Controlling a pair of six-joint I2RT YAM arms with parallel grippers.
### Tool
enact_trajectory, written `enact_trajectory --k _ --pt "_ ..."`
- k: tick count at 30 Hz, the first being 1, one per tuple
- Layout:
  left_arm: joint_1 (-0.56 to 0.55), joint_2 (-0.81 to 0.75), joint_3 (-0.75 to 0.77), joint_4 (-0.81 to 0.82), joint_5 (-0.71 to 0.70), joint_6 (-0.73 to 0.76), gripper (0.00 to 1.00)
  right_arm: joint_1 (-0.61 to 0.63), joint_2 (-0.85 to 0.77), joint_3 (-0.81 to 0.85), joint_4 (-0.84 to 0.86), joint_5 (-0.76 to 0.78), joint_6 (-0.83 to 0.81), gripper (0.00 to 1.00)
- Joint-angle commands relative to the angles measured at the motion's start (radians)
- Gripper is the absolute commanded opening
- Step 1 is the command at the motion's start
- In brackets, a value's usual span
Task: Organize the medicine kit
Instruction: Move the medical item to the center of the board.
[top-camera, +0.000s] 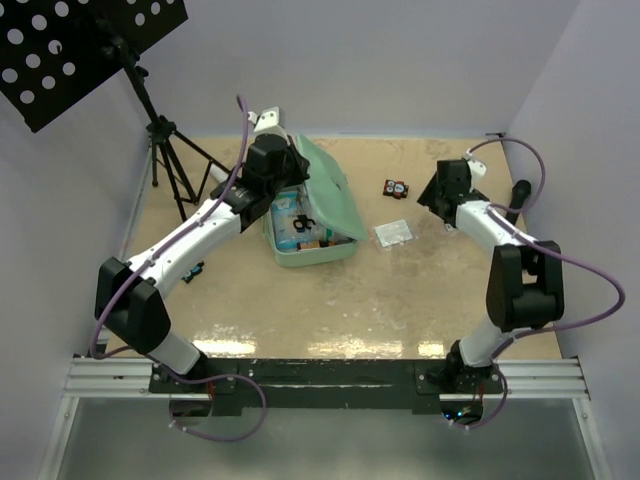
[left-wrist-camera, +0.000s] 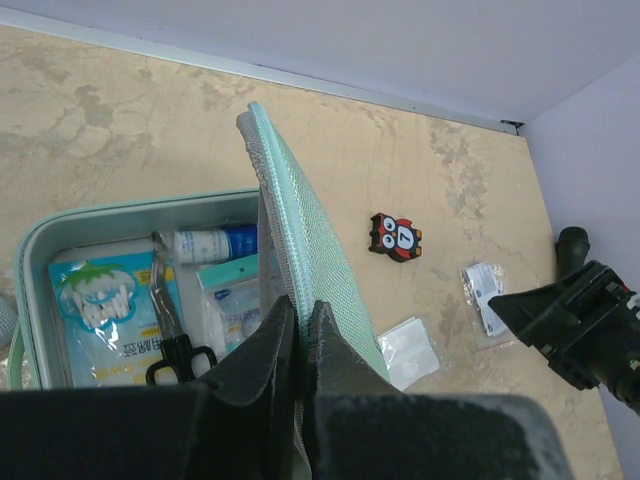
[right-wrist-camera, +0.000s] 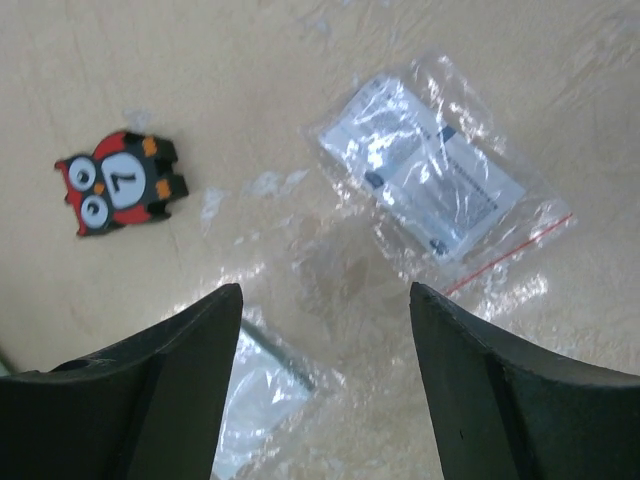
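Observation:
The medicine kit (top-camera: 318, 252) lies open left of centre, a mint-green zip case. Its lid (left-wrist-camera: 310, 240) stands upright, and my left gripper (left-wrist-camera: 303, 310) is shut on the lid's mesh edge. Inside the case (left-wrist-camera: 35, 250) lie black scissors (left-wrist-camera: 175, 345), a white-and-blue tube (left-wrist-camera: 215, 242) and flat packets (left-wrist-camera: 100, 315). My right gripper (right-wrist-camera: 325, 300) hangs open above the table with nothing between its fingers. Just beyond it lies a clear bag holding a white packet (right-wrist-camera: 430, 175). A second clear packet (right-wrist-camera: 255, 405) lies near its left finger.
A small black-and-red owl gadget (top-camera: 396, 187) sits on the table right of the case, close to the right gripper (top-camera: 432, 197). A clear packet (top-camera: 393, 233) lies between them. A tripod (top-camera: 165, 150) with a perforated black board stands back left. White walls close in three sides.

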Motion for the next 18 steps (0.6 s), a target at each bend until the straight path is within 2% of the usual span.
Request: enact_trajectory --k 1,8,14,18 --pt "-0.001 -0.039 -0.026 0.01 0.019 0.041 0.0 -0.053 0.099 0.112 0.034 0.085 0.011 0.72" --pt "-0.003 -0.054 -0.017 0.014 0.048 0.039 0.0 -0.101 0.244 0.149 0.035 0.118 -0.012 0.72" --pt "-0.003 -0.074 -0.015 0.015 0.057 0.038 0.0 -0.102 0.303 0.17 0.029 0.119 -0.014 0.73" --pt "-0.001 -0.077 -0.011 0.017 0.057 0.035 0.0 -0.102 0.324 0.163 0.028 0.101 -0.017 0.68"
